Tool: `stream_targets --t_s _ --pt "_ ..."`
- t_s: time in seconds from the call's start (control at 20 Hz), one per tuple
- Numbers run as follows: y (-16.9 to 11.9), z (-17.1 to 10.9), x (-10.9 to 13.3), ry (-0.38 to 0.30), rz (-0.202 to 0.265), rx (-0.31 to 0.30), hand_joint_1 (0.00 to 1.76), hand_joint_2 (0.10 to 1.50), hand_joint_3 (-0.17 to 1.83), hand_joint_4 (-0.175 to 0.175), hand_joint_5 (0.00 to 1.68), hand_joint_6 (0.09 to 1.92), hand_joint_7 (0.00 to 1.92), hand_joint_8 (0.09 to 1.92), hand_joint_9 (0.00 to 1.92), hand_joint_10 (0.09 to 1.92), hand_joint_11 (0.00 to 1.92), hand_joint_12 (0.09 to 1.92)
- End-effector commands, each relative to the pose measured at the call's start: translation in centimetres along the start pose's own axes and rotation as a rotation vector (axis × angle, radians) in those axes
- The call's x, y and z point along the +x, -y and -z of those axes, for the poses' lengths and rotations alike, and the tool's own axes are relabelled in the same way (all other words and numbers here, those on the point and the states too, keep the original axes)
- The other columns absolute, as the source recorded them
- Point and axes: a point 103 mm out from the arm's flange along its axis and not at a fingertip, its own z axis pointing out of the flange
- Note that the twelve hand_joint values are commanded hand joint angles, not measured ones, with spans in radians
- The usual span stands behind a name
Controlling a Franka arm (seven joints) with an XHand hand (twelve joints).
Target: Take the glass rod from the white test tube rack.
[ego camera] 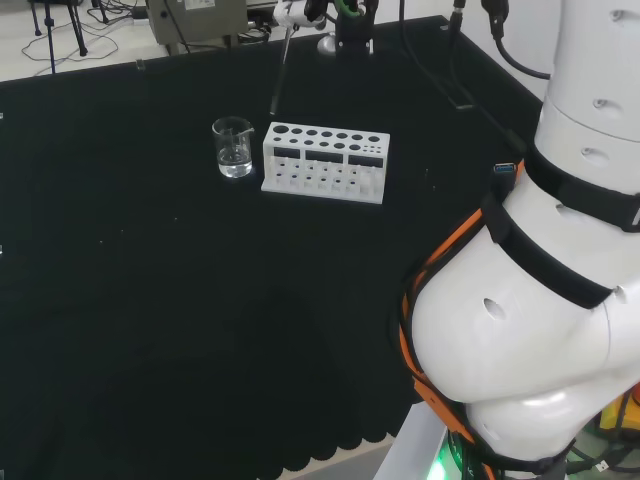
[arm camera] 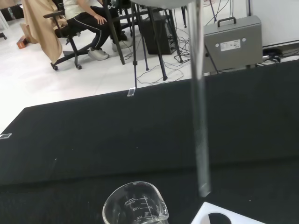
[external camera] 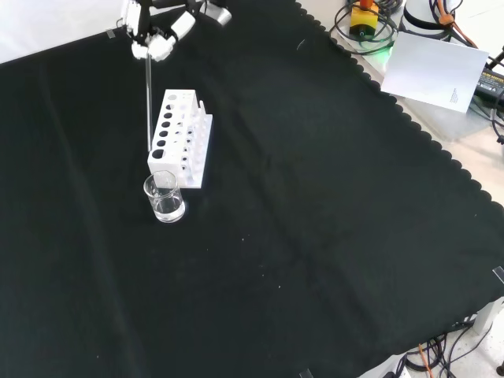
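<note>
Hand [external camera: 153, 35] is clamped on the top of the rod [external camera: 148, 98], fingers curled round the upper end, so the rest hangs free below the grip.

Rod is lifted out of the rack [external camera: 179, 138]. In the wrist view its lower tip hangs in the air just above the rack's corner hole, with black cloth visible behind the tip. Not touching the rack as far as I can tell.

In the head view the rod slants a little, with the hand up and behind the rack's beaker-side end and the tip pointing down toward that end. In the front view it looks nearly upright over the rack's near-end holes. Gripping at the very top makes sense: it keeps the fingers clear of the rack and lets the full length come out straight.

Beaker [external camera: 164, 198] stands just beside the rack, at the same end the rod came from. It is clear glass; there is some clear liquid in it.

Judgement: extraction is essentially done. What's left is more clearance above the rack. Risk is the long free end swinging into the rack edge or the beaker rim if the hand moves sideways before rising.
</note>
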Motion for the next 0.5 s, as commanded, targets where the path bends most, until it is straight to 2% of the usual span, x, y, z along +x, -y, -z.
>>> stream_targets --t_s 0.05,0.3,0.5 --pt "1.5 1.9 0.1 0.023 -0.022 0.012 1.32 1.08 -0.17 -0.175 1.37 0.09 1.29 0.81 1.67 0.66 1.1 0.82" --pt "2.0 2.6 0.8 0.022 -0.017 0.006 1.32 1.08 -0.17 -0.175 1.37 0.09 1.28 0.82 1.68 0.65 1.11 0.82" --pt "2.3 3.1 1.3 0.018 0.01 0.003 1.32 1.08 -0.17 -0.175 1.37 0.09 1.28 0.82 1.68 0.65 1.11 0.82"
